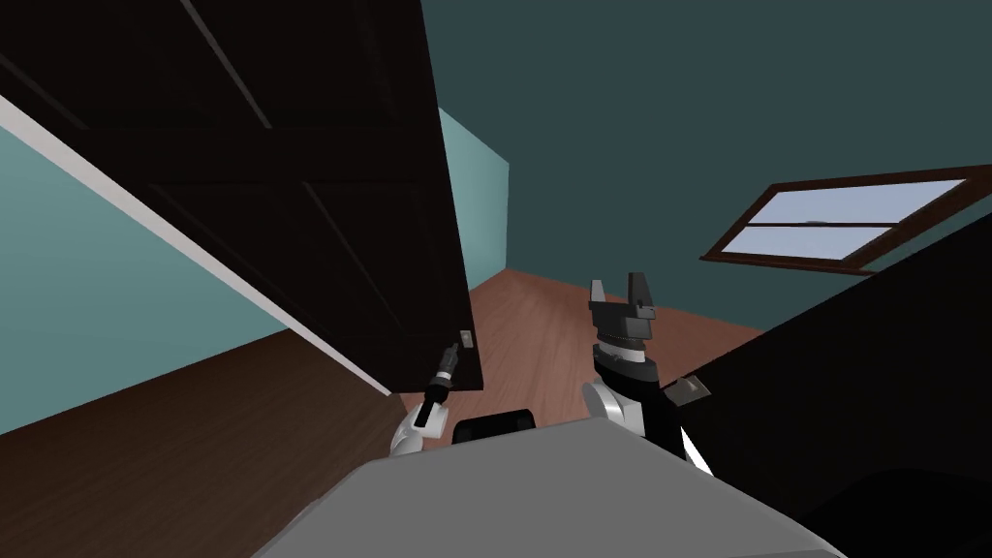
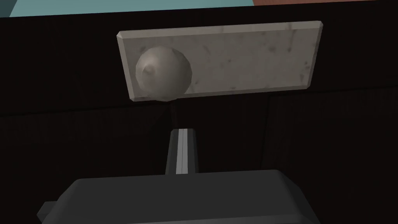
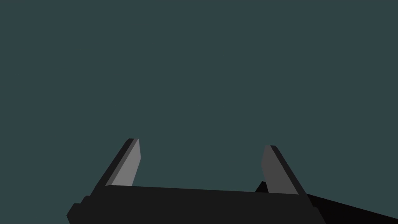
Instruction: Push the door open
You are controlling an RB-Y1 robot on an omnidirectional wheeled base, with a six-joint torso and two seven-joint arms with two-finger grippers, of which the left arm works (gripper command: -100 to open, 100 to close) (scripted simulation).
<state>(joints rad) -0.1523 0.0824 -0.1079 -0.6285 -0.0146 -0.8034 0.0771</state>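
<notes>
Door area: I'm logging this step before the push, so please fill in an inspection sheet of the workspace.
Surface: brown floor.
Job's things: dark door, apparently partly open; grey knob on a grey plate.
Clutter: nothing seen.
Grippers: left gripper shut, pointed at the door close to the knob, contact unclear; right gripper open, raised, holding nothing.
Cables: nothing seen.
Surroundings: teal walls; window to the right.
</notes>
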